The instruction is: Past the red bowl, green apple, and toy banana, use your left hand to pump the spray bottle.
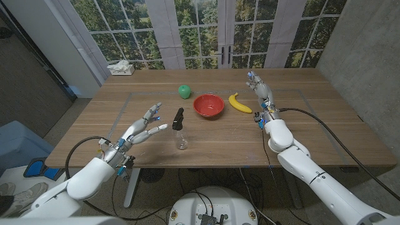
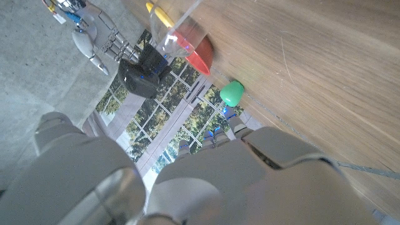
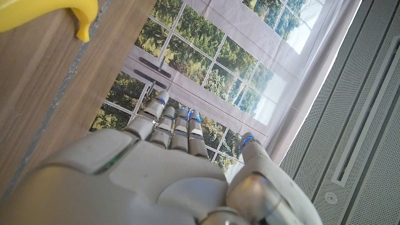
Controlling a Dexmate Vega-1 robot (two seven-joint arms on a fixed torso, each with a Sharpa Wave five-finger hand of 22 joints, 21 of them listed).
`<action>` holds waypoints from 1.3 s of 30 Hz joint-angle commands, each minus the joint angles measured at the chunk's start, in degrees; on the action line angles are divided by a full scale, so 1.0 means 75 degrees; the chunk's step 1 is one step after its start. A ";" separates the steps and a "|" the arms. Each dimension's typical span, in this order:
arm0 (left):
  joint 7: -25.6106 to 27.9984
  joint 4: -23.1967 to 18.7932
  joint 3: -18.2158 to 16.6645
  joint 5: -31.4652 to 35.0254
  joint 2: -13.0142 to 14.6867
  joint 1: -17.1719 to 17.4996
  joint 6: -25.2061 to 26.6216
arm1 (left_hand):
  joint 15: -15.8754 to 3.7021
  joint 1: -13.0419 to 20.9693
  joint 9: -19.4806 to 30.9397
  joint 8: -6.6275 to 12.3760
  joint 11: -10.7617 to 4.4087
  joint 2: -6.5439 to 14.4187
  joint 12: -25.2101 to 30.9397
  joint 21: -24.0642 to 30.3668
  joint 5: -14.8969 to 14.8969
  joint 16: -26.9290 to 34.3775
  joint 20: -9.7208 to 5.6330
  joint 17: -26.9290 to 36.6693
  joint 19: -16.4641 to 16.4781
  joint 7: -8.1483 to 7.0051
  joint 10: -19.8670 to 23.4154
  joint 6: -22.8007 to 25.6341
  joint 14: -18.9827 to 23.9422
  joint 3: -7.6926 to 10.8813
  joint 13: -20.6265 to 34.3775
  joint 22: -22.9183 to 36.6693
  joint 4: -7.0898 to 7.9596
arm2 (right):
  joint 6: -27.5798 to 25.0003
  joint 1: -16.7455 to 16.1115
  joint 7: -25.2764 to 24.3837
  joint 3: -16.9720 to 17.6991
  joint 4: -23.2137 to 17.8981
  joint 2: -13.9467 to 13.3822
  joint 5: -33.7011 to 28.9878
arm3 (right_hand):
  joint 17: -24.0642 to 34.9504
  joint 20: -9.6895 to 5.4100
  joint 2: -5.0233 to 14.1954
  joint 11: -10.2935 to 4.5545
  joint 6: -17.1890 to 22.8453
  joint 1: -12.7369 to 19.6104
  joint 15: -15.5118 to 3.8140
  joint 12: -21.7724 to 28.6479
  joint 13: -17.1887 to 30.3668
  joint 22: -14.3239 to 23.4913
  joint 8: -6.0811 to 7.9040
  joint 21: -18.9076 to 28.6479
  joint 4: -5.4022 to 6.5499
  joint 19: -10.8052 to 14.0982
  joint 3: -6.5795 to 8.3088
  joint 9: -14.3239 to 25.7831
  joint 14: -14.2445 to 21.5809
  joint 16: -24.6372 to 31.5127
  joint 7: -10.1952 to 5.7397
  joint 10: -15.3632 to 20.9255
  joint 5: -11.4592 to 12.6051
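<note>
A wooden tabletop (image 1: 325, 125) with a faint rectangular outline marked on it runs across the middle of the head view. Behind it, tall paned windows (image 1: 206, 28) look onto green trees, with pale curtains between them. Grey wall panels close in the upper left and upper right of the frame.

At the upper left of the tabletop, close to the far edge, lies a small white tissue box (image 1: 121, 69) with a tissue sticking out of it. In the lower left the left hand (image 1: 142, 128) reaches in over the wood with its fingers spread apart and nothing in them. Just to its right, at centre, stands the spray bottle (image 1: 179, 128), upright, with a black pump head over a clear body; hand and bottle are near but apart. Behind the bottle sits the green apple (image 1: 184, 91), then the red bowl (image 1: 209, 105), then the toy banana (image 1: 239, 104), in a row toward the right. The right hand (image 1: 261, 94) stands at the right of the banana, fingers stretched out toward the windows, holding nothing.

In the left wrist view the bottle's clear body is hard to see against the wood, and the bowl (image 2: 195, 55) and banana (image 2: 164, 15) are partly cut off. In the right wrist view just the tip of the banana (image 3: 44, 14) shows at the frame's corner.
</note>
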 commanded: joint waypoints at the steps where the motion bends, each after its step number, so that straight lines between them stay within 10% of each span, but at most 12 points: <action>1: -0.0739 0.1177 0.0519 -0.1129 -0.1177 -0.1212 -0.1116 | -0.0139 -0.0019 -0.0013 0.0167 -0.0180 0.0436 0.0066 -0.0096 -0.0086 0.0031 -0.0006 -0.0024 0.0242 -0.0069 -0.1263 -0.1100 -0.0421 0.0016 -0.0019 0.0013 0.0194 | -0.0174 0.0250 0.0103 -0.0072 0.0243 0.0054 0.0212 | 0.0015 0.0003 0.0108 -0.0011 0.0009 -0.0047 0.0026 -0.0023 0.0019 0.0013 0.0000 -0.0031 -0.0048 -0.0010 0.0017 0.0012 0.0045 0.0018 -0.0059 0.0065 -0.0028; 28: -0.1640 0.2201 0.2065 -0.2585 -0.1774 -0.4163 -0.0127 | -0.0631 -0.0243 -0.0106 0.0184 -0.0756 0.1835 0.0100 -0.0486 -0.0781 -0.0033 -0.0390 -0.0084 0.1207 0.0349 0.0357 0.1122 0.0706 0.0341 -0.0095 -0.0012 0.0696 | 0.0176 0.0284 0.0818 0.0311 0.0861 -0.0167 0.1469 | -0.0028 0.0112 -0.0077 0.0083 -0.0027 -0.0123 0.0137 -0.0038 0.0018 0.0011 -0.0011 -0.0056 -0.0108 -0.0079 -0.0071 0.0010 -0.0016 -0.0033 -0.0019 0.0019 -0.0049; 33: -0.1626 0.2347 0.2192 -0.2789 -0.1898 -0.4422 0.0003 | -0.0762 -0.0371 -0.0110 -0.0011 -0.0824 0.2346 0.0031 -0.0603 -0.0838 -0.0084 -0.0577 -0.0070 0.1429 0.0628 0.0652 0.1420 0.0874 0.0734 -0.0107 -0.0006 0.1017 | 0.0181 0.0102 0.0768 0.0418 0.0710 -0.0263 0.1562 | -0.0036 0.0131 -0.0128 0.0116 -0.0030 -0.0166 0.0160 -0.0040 0.0017 0.0010 -0.0011 -0.0060 -0.0109 -0.0093 -0.0106 0.0010 -0.0046 -0.0050 -0.0007 0.0010 -0.0053; 39: -0.1818 0.2667 0.2310 -0.3017 -0.2018 -0.4667 -0.0115 | -0.0755 -0.0429 -0.0104 -0.0266 -0.0711 0.2465 -0.0078 -0.0757 -0.0691 -0.0135 -0.0700 -0.0061 0.1575 0.0829 0.0807 0.1620 0.0975 0.1775 -0.0107 0.0003 0.1521 | 0.0181 -0.0075 0.0721 0.0495 0.0540 -0.0340 0.1618 | -0.0042 0.0154 -0.0175 0.0128 -0.0035 -0.0221 0.0183 -0.0042 0.0017 0.0010 -0.0012 -0.0063 -0.0100 -0.0107 -0.0145 0.0009 -0.0051 -0.0057 0.0004 -0.0001 -0.0054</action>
